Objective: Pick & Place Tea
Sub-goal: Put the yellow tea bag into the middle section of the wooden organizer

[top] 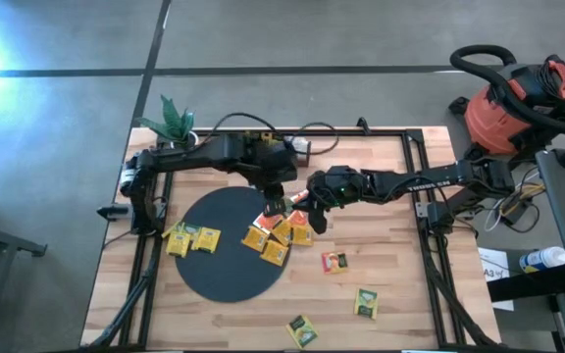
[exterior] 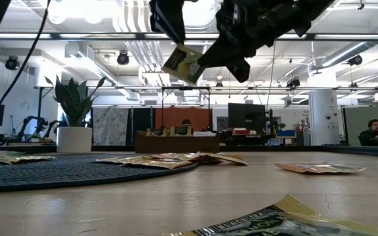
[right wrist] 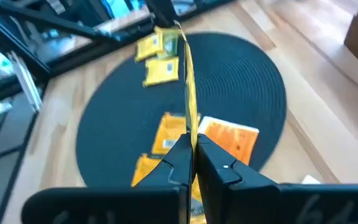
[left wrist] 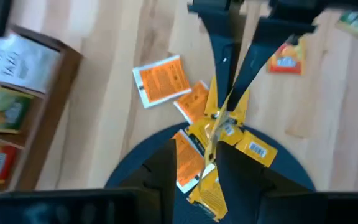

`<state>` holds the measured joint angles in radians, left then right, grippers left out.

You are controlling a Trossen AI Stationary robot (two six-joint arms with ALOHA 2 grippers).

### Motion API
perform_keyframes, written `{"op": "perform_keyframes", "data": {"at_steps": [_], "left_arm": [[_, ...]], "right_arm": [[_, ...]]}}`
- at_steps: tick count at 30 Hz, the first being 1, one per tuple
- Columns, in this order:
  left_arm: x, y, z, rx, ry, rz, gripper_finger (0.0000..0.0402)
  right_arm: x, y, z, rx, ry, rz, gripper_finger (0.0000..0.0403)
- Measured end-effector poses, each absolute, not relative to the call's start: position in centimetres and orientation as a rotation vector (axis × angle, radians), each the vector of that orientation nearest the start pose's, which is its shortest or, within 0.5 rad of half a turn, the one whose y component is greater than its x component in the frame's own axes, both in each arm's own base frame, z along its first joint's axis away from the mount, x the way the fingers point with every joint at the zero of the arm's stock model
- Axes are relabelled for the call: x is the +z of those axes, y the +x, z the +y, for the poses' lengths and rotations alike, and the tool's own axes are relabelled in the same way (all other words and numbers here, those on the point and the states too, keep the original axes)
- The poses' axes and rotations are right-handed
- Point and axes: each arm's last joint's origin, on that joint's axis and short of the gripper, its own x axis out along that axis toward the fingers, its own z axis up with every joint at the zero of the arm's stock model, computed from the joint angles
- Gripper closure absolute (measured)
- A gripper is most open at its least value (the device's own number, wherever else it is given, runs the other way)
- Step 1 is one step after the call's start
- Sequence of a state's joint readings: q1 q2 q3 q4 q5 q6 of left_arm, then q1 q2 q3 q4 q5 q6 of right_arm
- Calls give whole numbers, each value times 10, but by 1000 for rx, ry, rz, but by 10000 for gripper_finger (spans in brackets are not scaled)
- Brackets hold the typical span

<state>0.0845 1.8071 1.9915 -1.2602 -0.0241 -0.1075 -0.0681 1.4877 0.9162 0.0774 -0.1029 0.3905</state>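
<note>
Pressed together on the edge of a yellow tea packet (right wrist: 187,81), the right gripper's (right wrist: 192,152) jaws hold it thin-side-on above the black round mat (right wrist: 241,81), up in the air over the middle of the worktop (top: 390,245). Close beside it hangs the left gripper (left wrist: 191,171), its jaws spread a little to either side of the same packet, which shows between them in the left wrist view; whether they touch it I cannot tell. From table height the packet (exterior: 184,63) hangs tilted between the two dark arms, well clear of the surface. Under the grippers, at the mat's right rim, a small heap of yellow and orange packets (top: 278,235) lies partly on the mat and partly on the wood, overlapping one another. Two more yellow packets (top: 192,238) lie side by side at the mat's left rim. Off the mat, an orange-red packet (top: 334,262) lies alone on the bare wood to the right, and two green packets sit nearer the front edge, one (top: 366,303) toward the right and one (top: 302,330) almost at the edge itself. A brown wooden tray (left wrist: 27,118) with upright packets in its compartments stands toward the back of the worktop, near the left arm. A potted plant (top: 173,123) stands at the back left corner. Beyond the worktop's right side, on the floor, sits a red shop vacuum (top: 518,103).
</note>
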Motion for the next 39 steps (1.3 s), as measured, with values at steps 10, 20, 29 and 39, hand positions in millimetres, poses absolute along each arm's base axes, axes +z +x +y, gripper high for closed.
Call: {"op": "perform_keyframes", "data": {"at_steps": [10,20,29,39], "left_arm": [[430,309,43,212,-178,836,294],[406,311,53,13,-358,828,294],[405,316,53,-10,-354,774,294],[388,327,55,-34,-355,733,294]], "right_arm": [[230,297,-18,-35,569,180,392],[223,285,-18,20,592,-22,392],[221,285,-17,33,595,-8,392],[224,286,-17,41,594,-13,392]]}}
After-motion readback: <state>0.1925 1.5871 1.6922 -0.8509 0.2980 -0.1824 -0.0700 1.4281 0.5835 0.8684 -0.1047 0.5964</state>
